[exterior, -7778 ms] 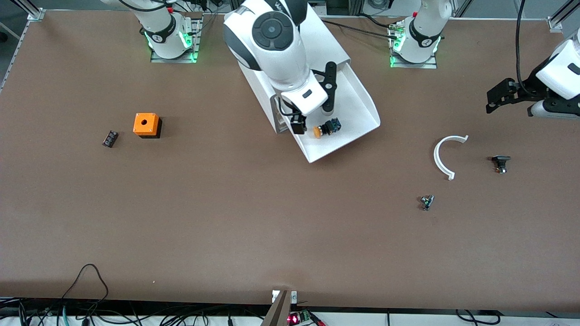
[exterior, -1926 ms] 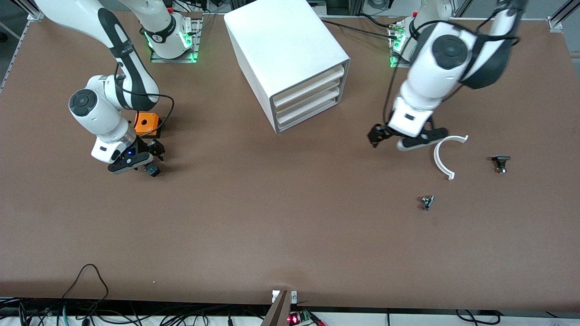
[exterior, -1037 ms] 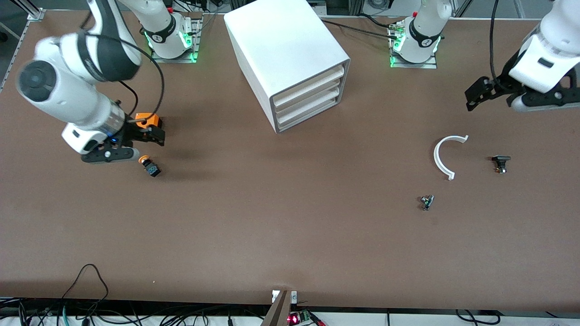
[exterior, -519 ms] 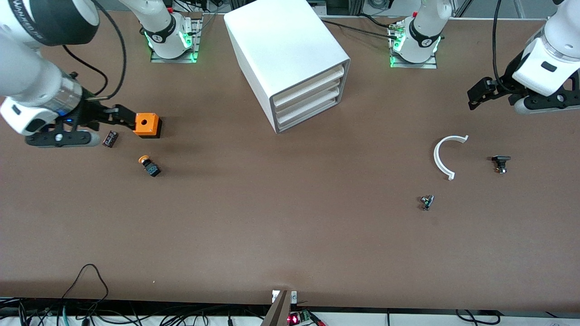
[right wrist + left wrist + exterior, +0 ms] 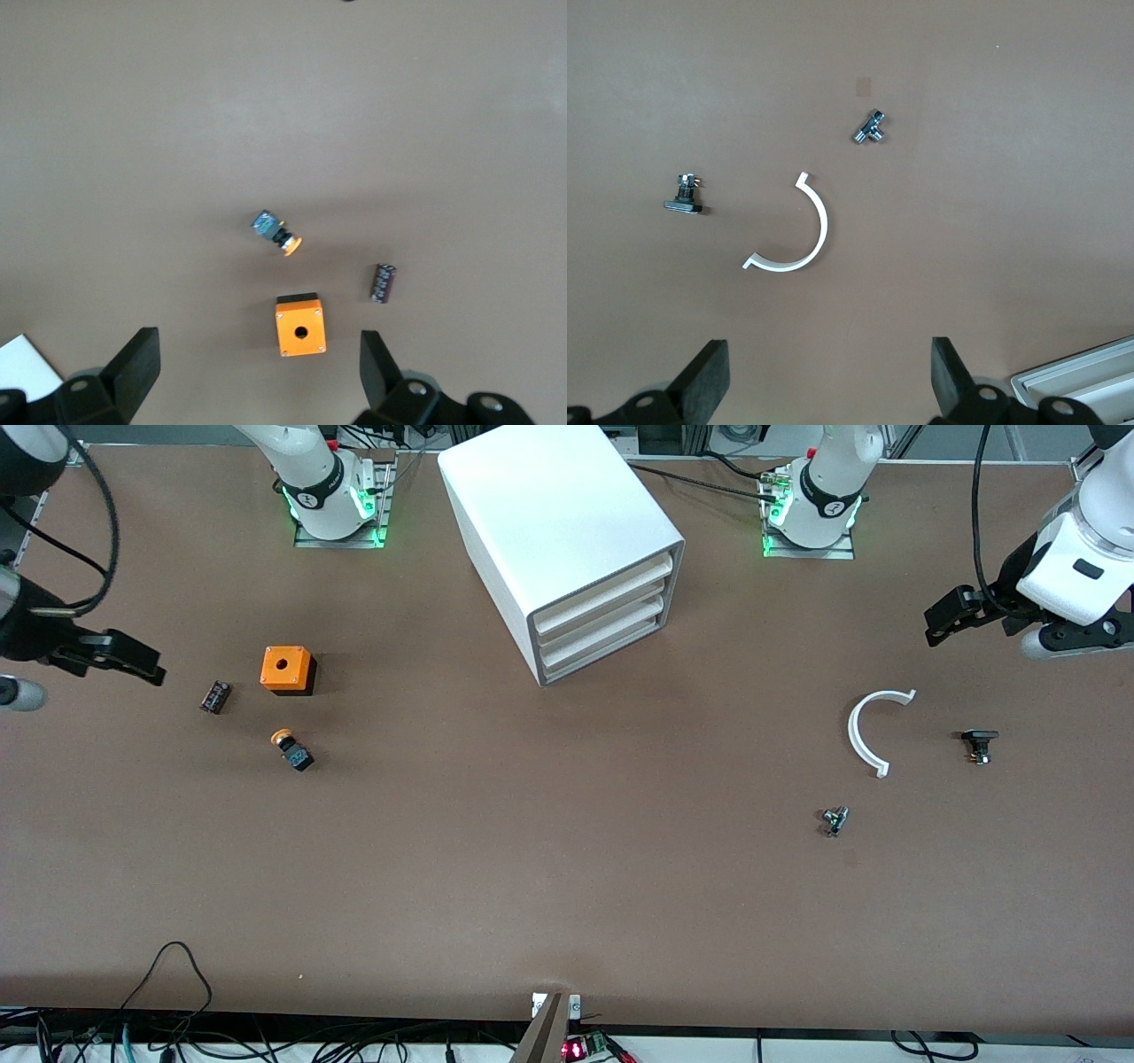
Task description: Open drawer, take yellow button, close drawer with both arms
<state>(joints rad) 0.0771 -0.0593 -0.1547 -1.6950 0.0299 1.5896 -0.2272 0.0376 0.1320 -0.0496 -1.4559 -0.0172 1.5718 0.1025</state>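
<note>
We find the button (image 5: 291,750) lying on its side on the counter (image 5: 549,868), toward the right arm's end, just nearer the front camera than the orange box (image 5: 286,670). The right pincer (image 5: 84,669) hangs wide and empty over the counter's edge, well apart from the button. The drawer (image 5: 602,587) sits shut in the cabinet (image 5: 549,514). The left pincer (image 5: 257,372), also wide and empty, hovers over the left arm's end, above the white arc (image 5: 873,726).

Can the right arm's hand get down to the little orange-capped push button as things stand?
Probably yes. The small push button with the orange cap and black-and-blue body lies alone on the brown table, apart from the orange square box. The right hand is open, raised near that end, with nothing between.
</note>
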